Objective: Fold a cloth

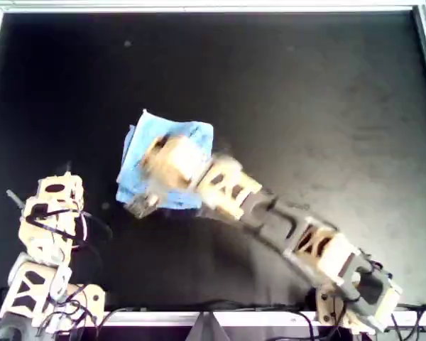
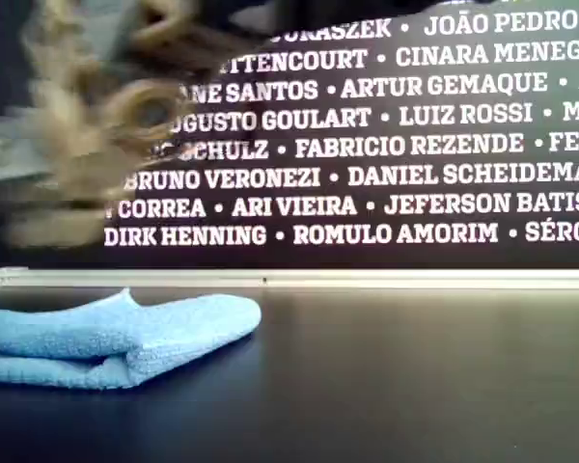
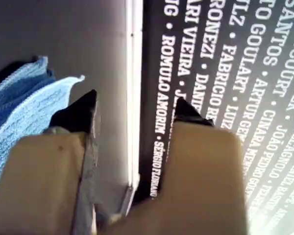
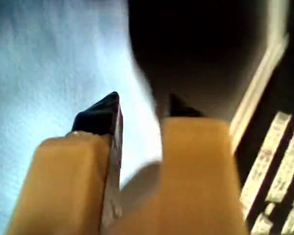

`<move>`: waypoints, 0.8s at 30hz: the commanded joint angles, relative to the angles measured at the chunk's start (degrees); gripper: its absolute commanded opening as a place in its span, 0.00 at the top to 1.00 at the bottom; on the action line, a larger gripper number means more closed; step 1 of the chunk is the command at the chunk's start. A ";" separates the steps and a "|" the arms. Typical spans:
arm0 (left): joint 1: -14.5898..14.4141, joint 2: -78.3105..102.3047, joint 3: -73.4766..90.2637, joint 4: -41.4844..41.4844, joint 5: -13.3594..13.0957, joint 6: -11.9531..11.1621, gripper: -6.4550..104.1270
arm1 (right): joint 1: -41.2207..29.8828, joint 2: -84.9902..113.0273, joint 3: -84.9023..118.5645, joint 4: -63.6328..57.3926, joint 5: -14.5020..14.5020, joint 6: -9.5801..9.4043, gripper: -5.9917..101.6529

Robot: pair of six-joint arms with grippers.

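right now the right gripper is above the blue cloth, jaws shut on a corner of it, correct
Not quite. The right gripper is above the light blue cloth, but its jaws stand open with nothing between them, as the right wrist view shows. The cloth lies folded on the black table.

Soft, finely woven light blue cloth [image 2: 116, 338] on matt black table [image 1: 305, 106].
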 commanded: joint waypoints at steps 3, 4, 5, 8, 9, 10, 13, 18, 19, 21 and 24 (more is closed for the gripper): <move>1.32 1.05 -3.16 -0.26 -0.53 0.35 0.45 | -13.10 20.65 -3.69 5.54 -0.35 0.70 0.94; 1.32 1.05 -3.16 -0.26 -0.53 0.35 0.45 | -14.94 23.12 -3.52 7.21 -0.26 0.70 0.95; 1.32 1.05 -3.25 -0.26 -0.53 0.35 0.45 | -16.61 25.40 -3.08 9.67 -0.09 0.79 0.95; 1.32 1.05 -3.25 -0.26 -0.44 0.35 0.45 | -20.13 33.22 1.85 17.23 1.85 0.79 0.95; 1.32 1.05 -3.25 -0.26 -0.44 0.35 0.45 | -21.18 36.74 4.75 18.46 3.43 0.79 0.95; 1.32 1.05 -3.25 -0.26 -0.44 0.35 0.45 | -22.32 39.99 8.17 19.07 5.36 0.79 0.95; 1.32 1.05 -3.25 -0.26 -0.44 -0.09 0.46 | -26.63 54.23 19.51 17.40 13.36 0.88 0.95; 1.32 1.05 -3.25 -0.18 -0.44 -0.44 0.46 | -35.68 81.47 39.11 13.27 22.68 0.70 0.95; 1.23 1.05 -3.34 -0.18 -0.44 -0.44 0.46 | -37.35 86.04 43.68 11.95 22.68 0.70 0.95; 1.23 1.05 -3.34 -0.18 -0.44 -0.18 0.46 | -39.29 93.60 53.44 8.00 22.68 0.62 0.95; 1.23 1.05 -3.52 -0.18 -0.44 0.26 0.46 | -40.17 102.04 70.75 -1.76 22.68 -0.35 0.95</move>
